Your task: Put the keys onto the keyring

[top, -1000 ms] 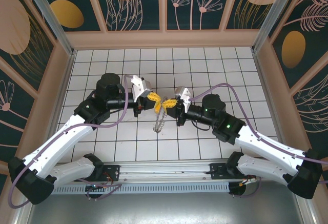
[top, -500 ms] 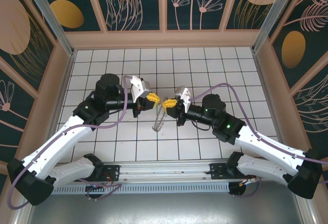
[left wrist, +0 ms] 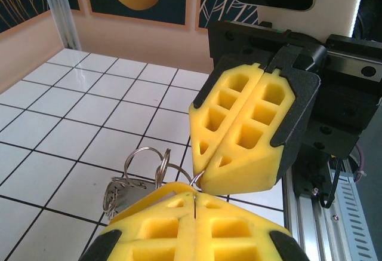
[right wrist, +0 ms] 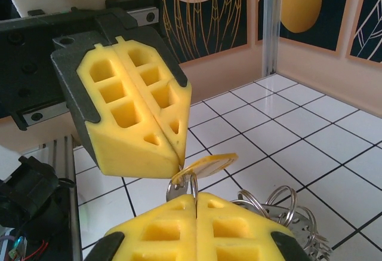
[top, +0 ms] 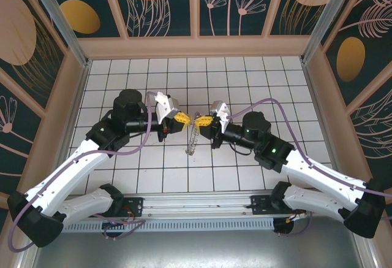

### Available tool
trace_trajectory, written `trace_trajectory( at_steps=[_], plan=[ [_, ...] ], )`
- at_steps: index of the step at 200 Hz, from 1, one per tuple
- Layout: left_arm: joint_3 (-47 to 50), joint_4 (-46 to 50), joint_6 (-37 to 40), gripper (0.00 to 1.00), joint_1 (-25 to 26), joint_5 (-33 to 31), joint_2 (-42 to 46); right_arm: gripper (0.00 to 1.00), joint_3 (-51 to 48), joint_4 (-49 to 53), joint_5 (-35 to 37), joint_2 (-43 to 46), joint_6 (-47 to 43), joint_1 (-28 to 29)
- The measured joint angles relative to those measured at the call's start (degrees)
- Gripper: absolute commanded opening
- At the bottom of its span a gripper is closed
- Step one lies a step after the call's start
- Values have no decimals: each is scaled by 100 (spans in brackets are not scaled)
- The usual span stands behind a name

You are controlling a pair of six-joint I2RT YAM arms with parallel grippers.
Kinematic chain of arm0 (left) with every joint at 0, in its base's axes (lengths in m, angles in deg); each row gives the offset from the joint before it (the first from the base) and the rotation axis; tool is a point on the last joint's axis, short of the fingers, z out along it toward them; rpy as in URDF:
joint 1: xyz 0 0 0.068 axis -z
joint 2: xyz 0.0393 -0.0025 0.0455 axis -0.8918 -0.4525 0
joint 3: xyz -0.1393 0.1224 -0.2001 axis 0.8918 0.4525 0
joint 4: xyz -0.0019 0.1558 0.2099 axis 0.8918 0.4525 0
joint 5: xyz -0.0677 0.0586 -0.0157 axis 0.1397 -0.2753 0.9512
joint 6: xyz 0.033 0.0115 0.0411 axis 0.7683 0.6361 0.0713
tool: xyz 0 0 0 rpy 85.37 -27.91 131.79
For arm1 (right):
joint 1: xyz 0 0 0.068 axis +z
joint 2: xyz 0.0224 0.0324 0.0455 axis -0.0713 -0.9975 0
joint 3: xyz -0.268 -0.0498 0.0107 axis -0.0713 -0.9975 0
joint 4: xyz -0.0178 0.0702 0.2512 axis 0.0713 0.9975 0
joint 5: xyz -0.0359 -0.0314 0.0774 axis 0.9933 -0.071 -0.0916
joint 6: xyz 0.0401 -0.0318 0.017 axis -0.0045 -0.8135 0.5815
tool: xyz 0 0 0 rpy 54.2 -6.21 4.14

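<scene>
My two grippers meet tip to tip above the middle of the tiled floor. The left gripper [top: 185, 118] [left wrist: 196, 194] is shut on the slim brass-tan key [right wrist: 215, 164], which sticks out flat from its yellow fingertips [right wrist: 173, 135]. The right gripper [top: 202, 121] [right wrist: 195, 198] is shut on a thin wire loop of the keyring [top: 192, 140]. The key's head lies against that loop right at the seam of the right jaws. The rest of the keyring [left wrist: 140, 168] [right wrist: 280, 208], a bunch of small steel loops and dark pieces, hangs below the fingertips.
Both arms [top: 92, 157] [top: 306, 167] reach in from the near rail [top: 196, 210]. Wooden walls [top: 196, 46] enclose the white tiled floor [top: 245, 78], with free tiles behind and to both sides of the grippers.
Both grippers have stayed almost in place, still tip to tip. The hanging keyring bunch has risen a little.
</scene>
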Motion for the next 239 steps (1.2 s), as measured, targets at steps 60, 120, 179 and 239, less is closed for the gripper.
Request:
trace_trajectory(
  at_steps=[60,120,179,239],
  plan=[
    [0,166,66,0,0,-323,17,0,0,116,249,0,0,0],
    [-2,573,188,0,0,-841,61,0,0,195,520,66,-13,0],
    [-37,855,302,0,20,-629,-57,0,264,284,474,-85,-162,0],
    [-249,1106,350,0,70,-76,-188,0,426,479,210,-463,-398,0]
  ],
)
